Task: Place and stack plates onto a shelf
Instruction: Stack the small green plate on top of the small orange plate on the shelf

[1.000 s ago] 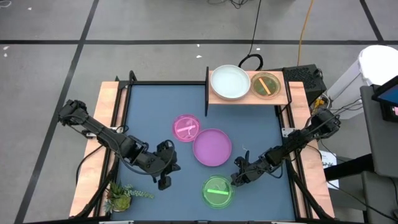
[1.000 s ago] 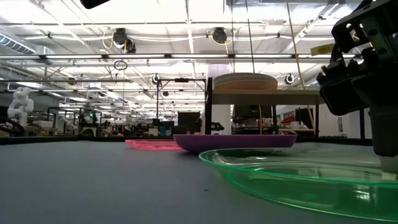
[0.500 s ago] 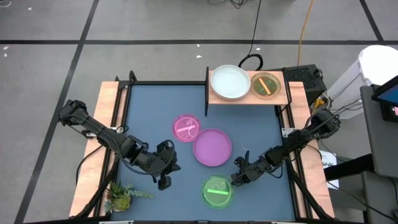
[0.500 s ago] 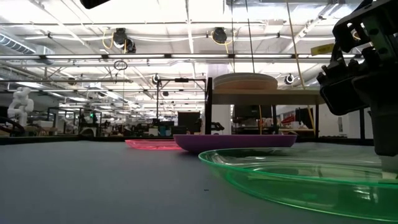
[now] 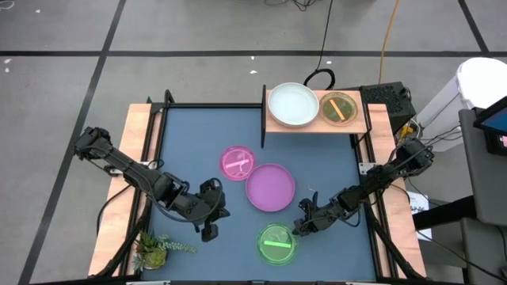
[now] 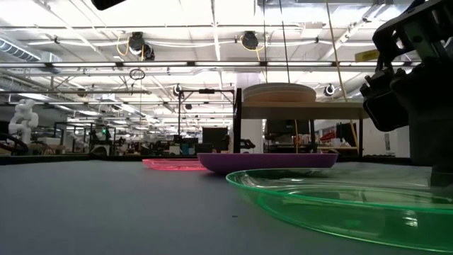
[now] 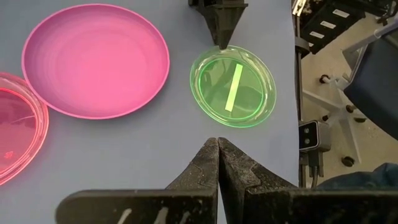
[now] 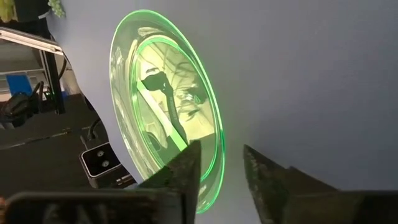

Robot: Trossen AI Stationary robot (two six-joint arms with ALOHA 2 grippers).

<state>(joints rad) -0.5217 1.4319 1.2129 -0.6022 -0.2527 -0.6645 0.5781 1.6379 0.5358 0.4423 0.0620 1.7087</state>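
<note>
Where parted, right end effector [image 8: 221, 163] astride green plate [image 8: 163, 118] rim

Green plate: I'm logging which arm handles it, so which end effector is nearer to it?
Right. The right end effector sits at the green plate's rim, fingers slightly parted. The left end effector waits shut, well off toward the plant.

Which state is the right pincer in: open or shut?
Open: the right pincer shows a gap between its fingers beside the green plate.

Pink plate [image 7: 15, 134] cut off at edge
</note>
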